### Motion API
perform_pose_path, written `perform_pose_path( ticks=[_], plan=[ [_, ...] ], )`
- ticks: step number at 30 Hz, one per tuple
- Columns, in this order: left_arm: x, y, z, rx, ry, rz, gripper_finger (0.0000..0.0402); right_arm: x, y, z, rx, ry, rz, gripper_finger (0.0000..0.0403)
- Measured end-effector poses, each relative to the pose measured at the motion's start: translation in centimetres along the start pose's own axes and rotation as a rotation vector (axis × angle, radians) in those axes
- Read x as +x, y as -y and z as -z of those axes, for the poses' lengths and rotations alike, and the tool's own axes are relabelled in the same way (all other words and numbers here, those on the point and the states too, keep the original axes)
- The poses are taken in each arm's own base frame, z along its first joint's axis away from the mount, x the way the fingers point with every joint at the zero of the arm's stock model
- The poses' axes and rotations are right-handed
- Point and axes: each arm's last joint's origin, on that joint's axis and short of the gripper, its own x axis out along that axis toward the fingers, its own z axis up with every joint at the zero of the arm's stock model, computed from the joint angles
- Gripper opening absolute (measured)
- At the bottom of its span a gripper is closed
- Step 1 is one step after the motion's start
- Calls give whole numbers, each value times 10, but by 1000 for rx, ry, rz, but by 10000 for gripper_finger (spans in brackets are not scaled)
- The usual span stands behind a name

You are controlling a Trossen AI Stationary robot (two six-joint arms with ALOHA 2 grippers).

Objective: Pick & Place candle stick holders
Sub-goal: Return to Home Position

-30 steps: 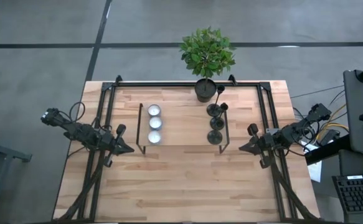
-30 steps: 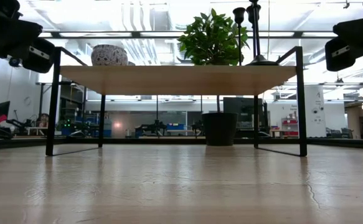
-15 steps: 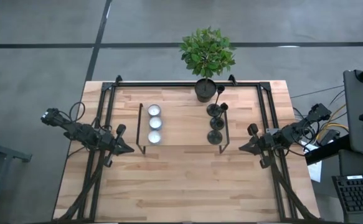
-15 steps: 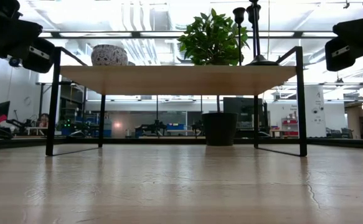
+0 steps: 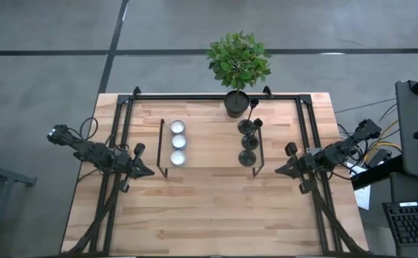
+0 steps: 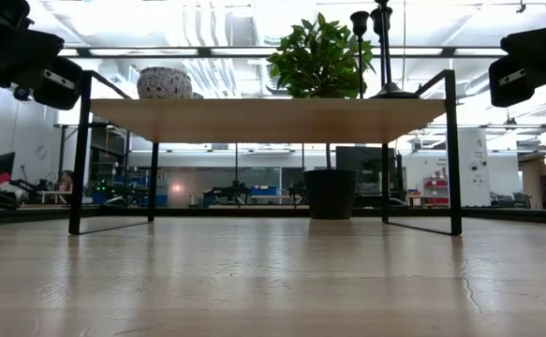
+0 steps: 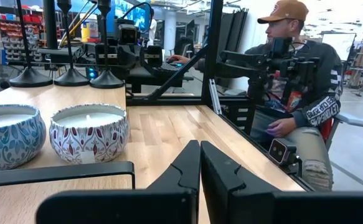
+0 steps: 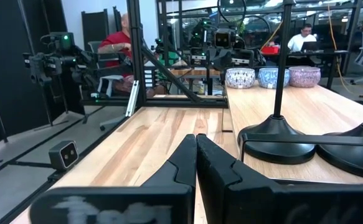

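L hand (image 5: 145,170) fully closed, fingers (image 7: 182,167) pressed flat together, nothing held. It is held well above the left side of the desk (image 5: 209,211), near the left end of the shelf (image 5: 210,143) but not touching, tip pointing at it. R hand (image 5: 280,170) is a mirror image: fingers (image 8: 184,158) together, empty, over the right side of the desk near the shelf's right end, pointing inward

3 candle stick holders (image 5: 249,142) all on the shelf top at the right end, in one front-to-back row, upright, disc bases close together. Low view: thin stems (image 6: 383,47) rise above the shelf board (image 6: 273,120), one disc base visible on it. R wrist view: 2 disc bases (image 8: 278,142) just ahead of R hand, stems cropped. L wrist view: all 3 bases (image 7: 71,76) across the shelf, tops cropped, so can't compare heights there

Candles (image 5: 178,142): 3 round tins w/ white wax, in a row at the shelf's left end, parallel to the holder row & well apart from it. Patterned sides show in L wrist view (image 7: 89,132)

Potted plant (image 5: 239,61) on the far desk edge behind the shelf, near the rearmost holder; contact can't tell

Bkgd: seated person w/ cap (image 7: 293,93) beyond the desk in L wrist view, person in red (image 8: 120,45) in R wrist view
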Motion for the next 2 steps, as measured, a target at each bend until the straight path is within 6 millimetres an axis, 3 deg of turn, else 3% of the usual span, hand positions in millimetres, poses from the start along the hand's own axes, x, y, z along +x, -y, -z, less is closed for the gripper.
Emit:
perform_pose_path(
  ticks=[2],
  plan=[
    [0,0,0,0,0,0,10,0,0,0,-2,0,0,9]
  ],
)
